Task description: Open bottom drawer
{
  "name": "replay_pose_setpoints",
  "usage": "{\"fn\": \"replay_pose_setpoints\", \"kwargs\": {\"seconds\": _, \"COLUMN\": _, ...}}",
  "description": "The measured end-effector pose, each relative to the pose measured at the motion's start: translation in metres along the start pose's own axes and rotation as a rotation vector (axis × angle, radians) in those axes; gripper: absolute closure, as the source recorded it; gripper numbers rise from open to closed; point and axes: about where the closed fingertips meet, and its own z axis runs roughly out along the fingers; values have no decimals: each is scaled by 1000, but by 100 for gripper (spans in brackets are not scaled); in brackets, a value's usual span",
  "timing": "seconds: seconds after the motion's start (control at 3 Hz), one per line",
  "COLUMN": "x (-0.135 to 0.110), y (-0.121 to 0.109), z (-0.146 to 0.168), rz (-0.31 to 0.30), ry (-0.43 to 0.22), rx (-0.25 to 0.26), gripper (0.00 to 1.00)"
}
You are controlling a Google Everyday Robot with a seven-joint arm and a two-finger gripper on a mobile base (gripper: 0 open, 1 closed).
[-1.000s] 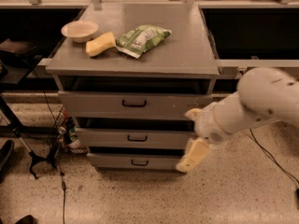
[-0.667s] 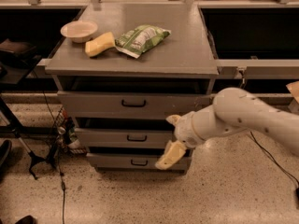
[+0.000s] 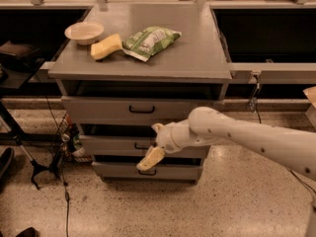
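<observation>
1. Camera view: the bottom drawer (image 3: 116, 170) sits at 6 o'clock of the cabinet (image 3: 197, 58) and looks shut. Its handle (image 3: 148, 173) is partly hidden.
2. The gripper (image 3: 150, 159) reaches in from 3 o'clock and hangs right at that handle. It is released, not clenched or grasping the handle.
3. Risk: the middle drawer (image 3: 106, 145) lies just at 12 o'clock of the gripper, so a slightly high grab would likely open the wrong drawer.
4. Risk: the handle is small, and a shallow hold could slip off under the pull.
5. Risk: a slanted pull from 3 o'clock may jam the drawer or drag the cabinet, shaking the bowl (image 3: 84, 32) and green bag (image 3: 150, 41) on top.
6. The bag's print is unreadable, and no other writing shows.
</observation>
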Motion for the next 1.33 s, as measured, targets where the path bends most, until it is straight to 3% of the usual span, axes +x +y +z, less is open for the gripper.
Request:
{"fn": "replay_pose_setpoints", "kwargs": {"seconds": 0.33, "x": 26, "y": 11, "z": 39, "rz": -12, "ry": 11, "rx": -48, "gripper": 0}}
{"fn": "replay_pose_setpoints", "kwargs": {"seconds": 0.67, "x": 68, "y": 32, "z": 59, "rz": 2, "ry": 88, "rx": -106, "gripper": 0}}
{"fn": "replay_pose_setpoints", "kwargs": {"seconds": 1.0, "x": 111, "y": 43, "z": 75, "rz": 77, "ry": 170, "rx": -136, "gripper": 0}}
{"fn": "replay_pose_setpoints", "kwargs": {"seconds": 1.33, "x": 111, "y": 43, "z": 75, "rz": 77, "ry": 170, "rx": -136, "gripper": 0}}
